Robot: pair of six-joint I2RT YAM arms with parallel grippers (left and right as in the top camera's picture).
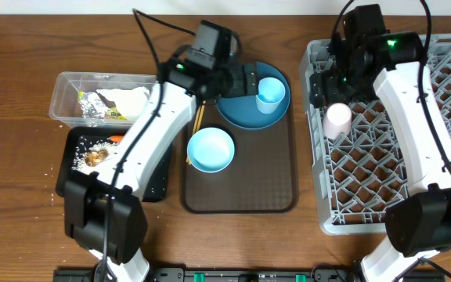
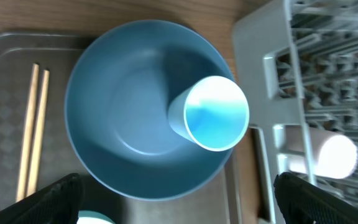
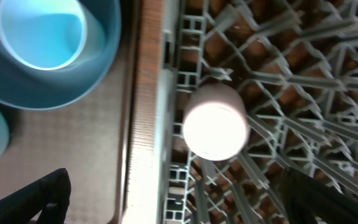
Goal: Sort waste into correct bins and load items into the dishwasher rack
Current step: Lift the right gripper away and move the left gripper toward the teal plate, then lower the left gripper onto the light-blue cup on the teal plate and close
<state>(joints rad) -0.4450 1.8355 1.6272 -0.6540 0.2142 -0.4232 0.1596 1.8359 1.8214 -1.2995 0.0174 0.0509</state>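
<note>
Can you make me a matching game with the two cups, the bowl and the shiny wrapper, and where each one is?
Things:
1. pink cup
2. light blue cup
3. light blue bowl
4. foil wrapper

Places:
A. standing on the blue plate
B. in the clear tub
C. in the grey rack
D. straight on the brown tray

Pairs: 1-C, 2-A, 3-D, 4-B.
</note>
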